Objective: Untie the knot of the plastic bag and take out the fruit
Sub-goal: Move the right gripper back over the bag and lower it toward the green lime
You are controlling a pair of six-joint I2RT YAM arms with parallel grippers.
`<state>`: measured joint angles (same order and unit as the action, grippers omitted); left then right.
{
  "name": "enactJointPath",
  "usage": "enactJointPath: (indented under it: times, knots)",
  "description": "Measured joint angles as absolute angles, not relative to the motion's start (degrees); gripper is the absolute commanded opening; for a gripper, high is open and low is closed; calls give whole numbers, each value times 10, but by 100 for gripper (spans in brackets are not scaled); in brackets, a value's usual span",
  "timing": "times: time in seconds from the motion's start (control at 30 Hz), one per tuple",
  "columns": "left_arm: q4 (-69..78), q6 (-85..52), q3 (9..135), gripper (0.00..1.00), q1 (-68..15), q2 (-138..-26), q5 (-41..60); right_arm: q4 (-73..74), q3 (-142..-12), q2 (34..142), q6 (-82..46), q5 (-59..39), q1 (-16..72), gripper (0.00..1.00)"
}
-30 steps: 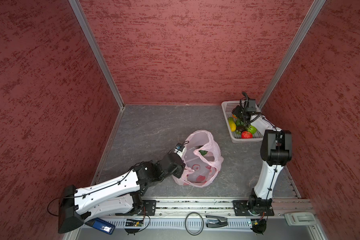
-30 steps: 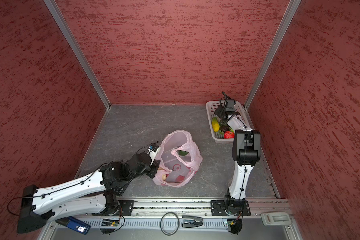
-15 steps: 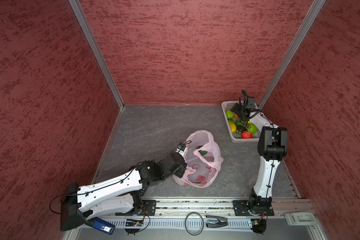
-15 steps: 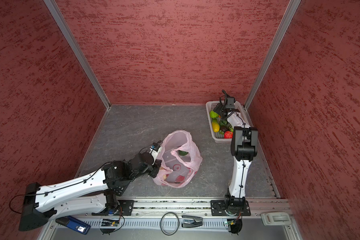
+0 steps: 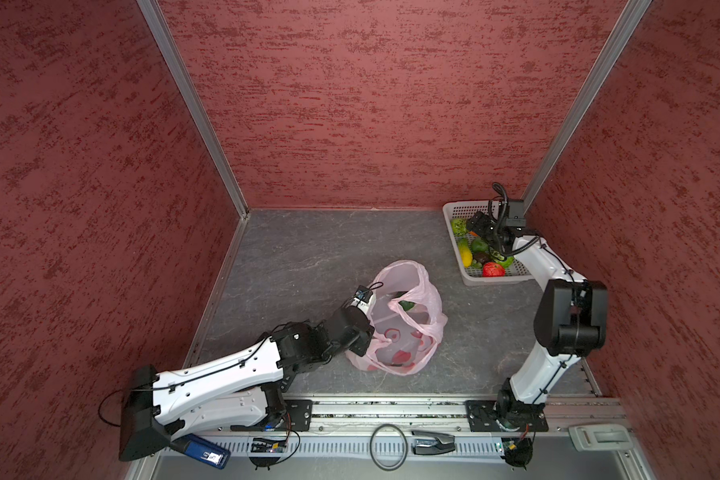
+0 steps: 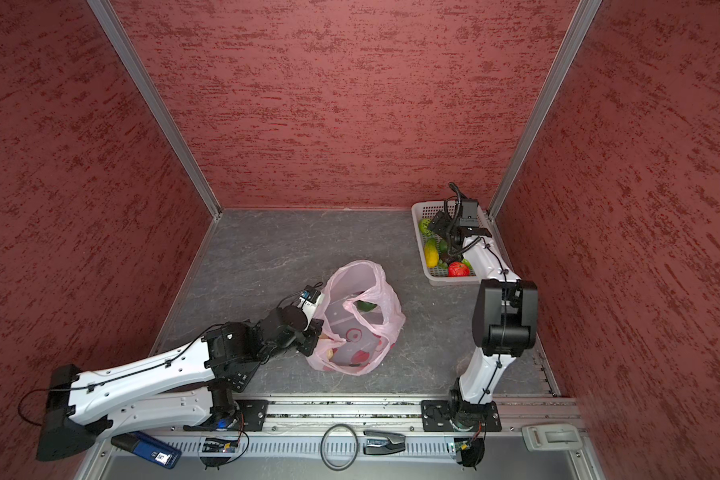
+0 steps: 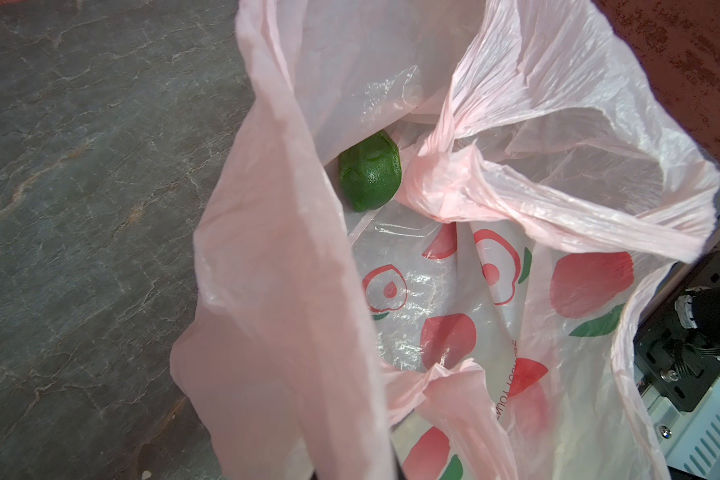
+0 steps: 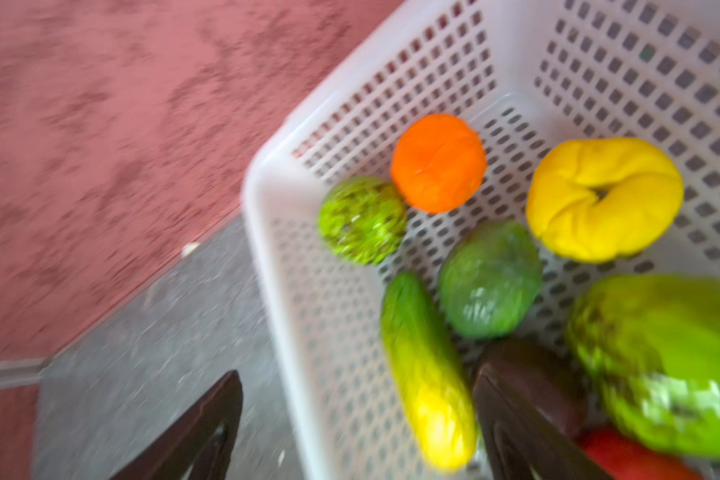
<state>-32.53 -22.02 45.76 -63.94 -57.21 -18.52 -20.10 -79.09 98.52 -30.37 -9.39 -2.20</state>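
Plastic bag [image 5: 400,274]: pink, mouth open, lay mid-bench [image 5: 308,257], towards the front edge.
Fruit: one green piece [image 7: 370,176] sat inside the bag; other fruit [image 8: 603,199] lay in the white basket [image 8: 262,195] at the far right corner.
Left end effector [image 5: 368,340]: clamped on the bag's rim.
Right end effector [image 8: 358,436]: jaws wide, empty, above the basket.

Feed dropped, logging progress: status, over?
Left gripper shut on plastic bag rim. Right gripper open above basket, holding nothing. Green fruit inside it. Nothing in the way.
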Motion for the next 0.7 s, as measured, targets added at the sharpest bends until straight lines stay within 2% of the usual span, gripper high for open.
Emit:
enactJointPath:
  times: [0.2,0.37,0.5,0.7]
  knots:
    - [-325,-212,458,0,-638,-569,-184,-262,-734,820,-302,-128,71,88]
    - [-325,-204,458,0,-633,-569,-180,-316,-708,705,-338,-139,195,87]
    - [-324,-196,458,0,-630,-569,-175,-345,-695,658,-389,-135,304,86]
    - [-318,-187,463,0,-630,-569,-165,-368,-685,644,-469,-105,445,85]
